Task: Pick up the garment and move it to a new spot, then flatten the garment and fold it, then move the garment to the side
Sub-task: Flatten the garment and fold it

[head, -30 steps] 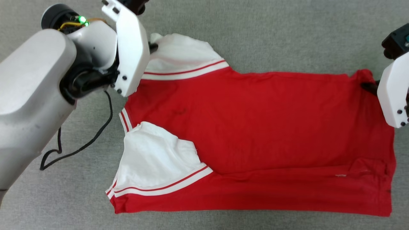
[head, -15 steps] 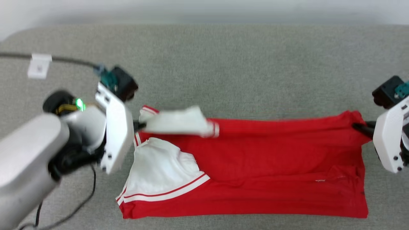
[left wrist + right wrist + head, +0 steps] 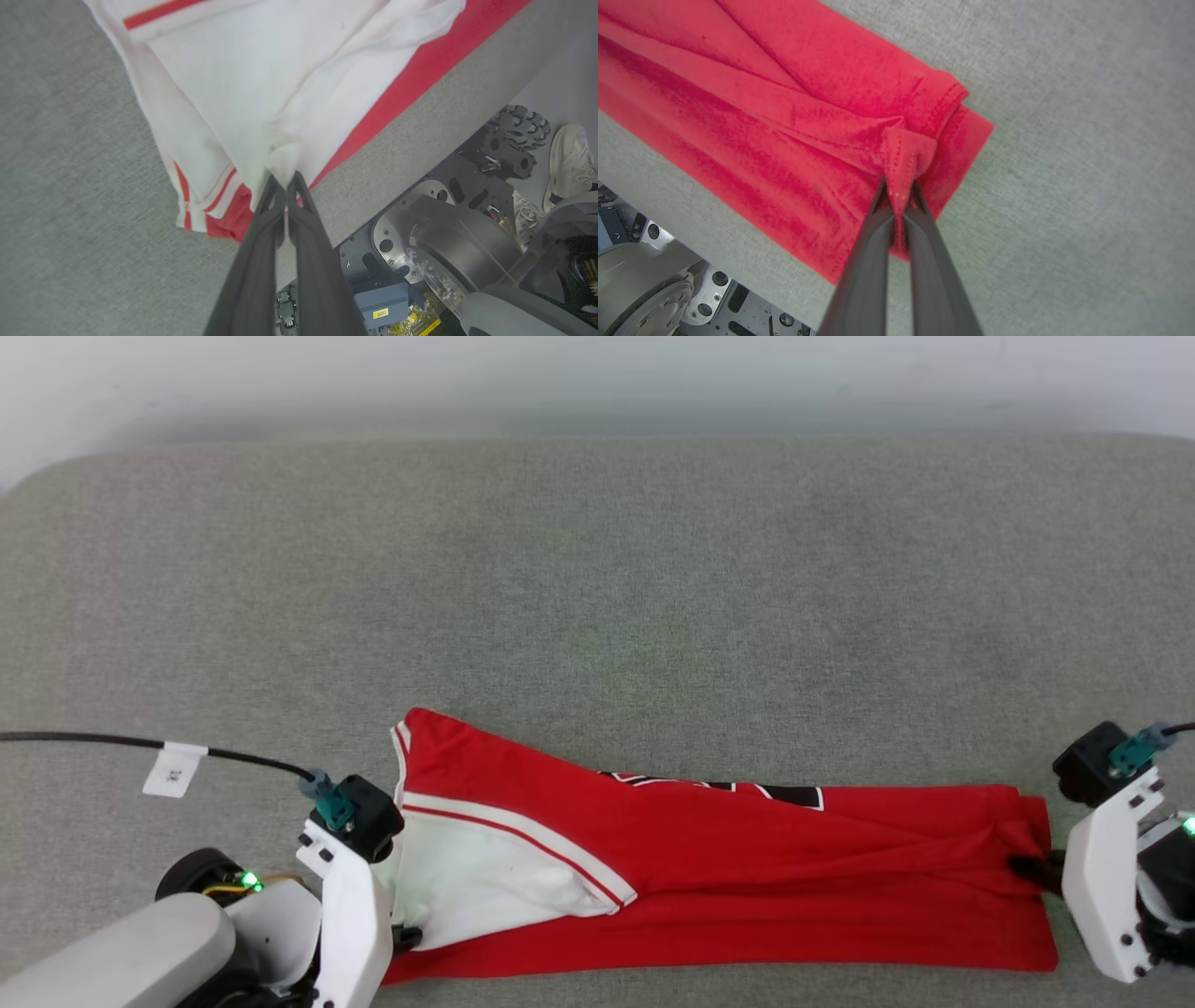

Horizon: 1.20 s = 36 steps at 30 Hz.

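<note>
A grey woven surface point(image 3: 597, 597) is spreading wide and running up to a pale wall point(image 3: 597, 373) on the far side. The garment point(image 3: 747, 887) is lying along the near edge of the surface, doubled over on itself into a long red band that is running left to right. Its white sleeve point(image 3: 485, 887) is sitting at the left end, edged by red-and-white trim point(image 3: 523, 835). A sliver of black-and-white print point(image 3: 728, 789) is peeking out along the far fold.

The left gripper point(image 3: 408, 938) is sitting at the near left corner of the garment. Its fingers are pressing together on a tuck of white sleeve cloth, which is bunching at the tips in the left wrist view. The right gripper point(image 3: 1027, 870) is holding the right end, its fingers clamping a puckered fold of the red hem point(image 3: 906, 149). Long creases are fanning out from that pinch toward the left. How far either pinched corner is standing off the surface is unclear.

A black cable point(image 3: 93, 741) carrying a white tag point(image 3: 174, 769) is trailing across the left of the surface toward the left wrist. Past the near edge, the left wrist view is showing the robot's metal base point(image 3: 444, 233) and a pale shoe point(image 3: 570, 163) on the floor.
</note>
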Motion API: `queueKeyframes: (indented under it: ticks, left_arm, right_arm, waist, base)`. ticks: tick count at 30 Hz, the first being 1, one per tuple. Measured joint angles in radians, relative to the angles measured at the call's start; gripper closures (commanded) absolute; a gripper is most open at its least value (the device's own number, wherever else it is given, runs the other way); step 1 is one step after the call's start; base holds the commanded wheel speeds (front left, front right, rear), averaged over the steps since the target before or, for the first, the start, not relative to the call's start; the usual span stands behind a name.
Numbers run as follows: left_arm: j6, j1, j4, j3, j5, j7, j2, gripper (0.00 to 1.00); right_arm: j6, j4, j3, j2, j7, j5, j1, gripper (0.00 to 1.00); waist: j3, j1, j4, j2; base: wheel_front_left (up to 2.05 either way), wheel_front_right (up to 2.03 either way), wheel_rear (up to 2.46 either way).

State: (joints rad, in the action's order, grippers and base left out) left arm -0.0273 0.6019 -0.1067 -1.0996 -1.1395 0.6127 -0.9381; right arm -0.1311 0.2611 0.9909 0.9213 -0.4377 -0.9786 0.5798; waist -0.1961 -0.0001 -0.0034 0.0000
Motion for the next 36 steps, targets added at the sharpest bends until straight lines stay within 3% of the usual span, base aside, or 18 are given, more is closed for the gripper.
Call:
queueKeyframes:
  ticks: [2,3,4,5,10,13,20,27,36]
  left_arm:
    - [0.001,-0.016,0.027,-0.007,-0.003,-0.010,0.016,1.00]
    - [0.000,-0.019,0.042,-0.008,-0.002,-0.020,0.028,0.89]
    - [0.000,-0.019,0.053,-0.007,0.003,-0.034,0.037,0.38]
    - [0.000,-0.019,0.061,-0.006,0.012,-0.049,0.043,0.00]
    - [-0.010,-0.019,0.063,0.032,0.038,-0.144,0.041,0.00]
    - [-0.037,-0.021,0.038,0.065,0.063,-0.227,0.024,0.00]
    - [-0.169,-0.066,0.040,0.160,0.156,-0.534,0.061,0.00]
    - [-0.322,-0.125,0.100,0.231,0.251,-0.807,0.129,0.00]
    - [-0.478,-0.229,0.108,0.408,0.376,-0.873,0.242,0.00]
  right_arm:
    - [0.000,0.022,0.002,-0.023,0.007,0.002,-0.010,1.00]
    - [0.000,0.037,-0.001,-0.035,0.016,0.002,-0.013,0.62]
    - [0.000,0.046,-0.006,-0.041,0.021,0.003,-0.013,0.00]
    - [0.000,0.052,-0.011,-0.046,0.032,0.007,-0.013,0.00]
    - [0.000,0.043,-0.050,-0.048,0.098,0.019,-0.011,0.00]
    - [0.000,0.013,-0.089,-0.027,0.140,0.013,-0.013,0.00]
    - [0.000,-0.005,-0.234,0.000,0.221,-0.030,-0.078,0.00]
    - [0.000,0.050,-0.348,-0.033,0.247,-0.080,-0.183,0.00]
    - [0.000,0.090,-0.411,-0.130,0.208,-0.168,-0.297,0.00]
  waist:
    - [-0.012,0.0000,-0.003,0.0000]
    - [-0.017,0.0000,-0.004,0.0000]
    - [-0.021,0.0001,-0.005,0.0000]
    - [-0.023,0.0001,-0.006,0.0000]
    - [-0.008,0.0000,-0.008,0.0000]
    - [0.010,0.0001,-0.009,0.0000]
    - [0.026,0.0001,-0.007,0.0000]
    - [0.011,0.0001,-0.002,0.0000]
    - [-0.008,0.0001,0.012,0.0000]
  base:
    - [0.00,0.00,0.00]
    - [0.00,0.00,0.00]
    - [0.00,0.00,0.00]
    - [0.00,0.00,0.00]
    - [0.00,0.00,0.00]
    - [0.00,0.00,0.00]
    - [0.00,0.00,0.00]
    - [0.00,0.00,0.00]
    - [0.00,0.00,0.00]
